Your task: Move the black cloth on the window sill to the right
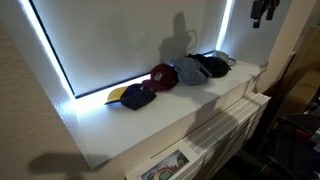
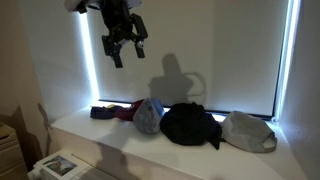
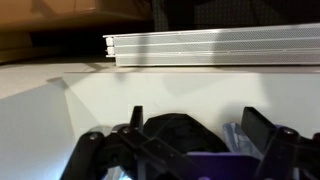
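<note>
The black cloth (image 2: 190,125) lies bunched on the white window sill (image 2: 120,140), between a grey-blue cap (image 2: 150,115) and a light grey cap (image 2: 250,131). It also shows in an exterior view (image 1: 212,65) and in the wrist view (image 3: 180,132), low in the frame between my fingers. My gripper (image 2: 125,45) is open and empty. It hangs high above the sill, well apart from the cloth. In an exterior view it is at the top edge (image 1: 263,12). In the wrist view its two fingers (image 3: 197,118) stand wide apart.
A row of caps lies on the sill: a navy and yellow one (image 1: 135,96), a red one (image 1: 162,75) and the grey-blue one (image 1: 187,71). A closed blind (image 1: 140,40) backs the sill. A radiator (image 1: 225,125) sits below its front edge.
</note>
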Motion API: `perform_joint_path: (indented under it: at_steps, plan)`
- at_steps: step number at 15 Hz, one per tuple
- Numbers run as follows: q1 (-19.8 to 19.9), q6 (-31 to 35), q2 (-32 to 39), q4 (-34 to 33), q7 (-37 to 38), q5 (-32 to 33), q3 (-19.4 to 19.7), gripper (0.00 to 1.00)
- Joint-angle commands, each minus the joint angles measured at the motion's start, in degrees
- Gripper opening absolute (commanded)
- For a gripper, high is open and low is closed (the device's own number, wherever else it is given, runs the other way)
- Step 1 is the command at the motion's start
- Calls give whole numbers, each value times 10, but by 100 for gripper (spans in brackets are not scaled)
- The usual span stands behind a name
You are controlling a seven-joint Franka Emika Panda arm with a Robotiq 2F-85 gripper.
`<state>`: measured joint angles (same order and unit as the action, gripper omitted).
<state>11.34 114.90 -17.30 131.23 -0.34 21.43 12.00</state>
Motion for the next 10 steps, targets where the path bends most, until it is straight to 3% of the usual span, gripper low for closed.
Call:
perform_joint_path:
  at_steps: [1, 2, 6, 7, 10]
  plan:
    - [18, 29, 21, -7, 122, 11, -19, 100]
    - [13, 26, 26, -3, 69, 6, -8, 100]
    - [13, 26, 27, -4, 78, 6, -10, 100]
    - [23, 38, 52, -20, 150, 8, -13, 100]
    - [46, 83, 108, -60, 174, -29, 27, 100]
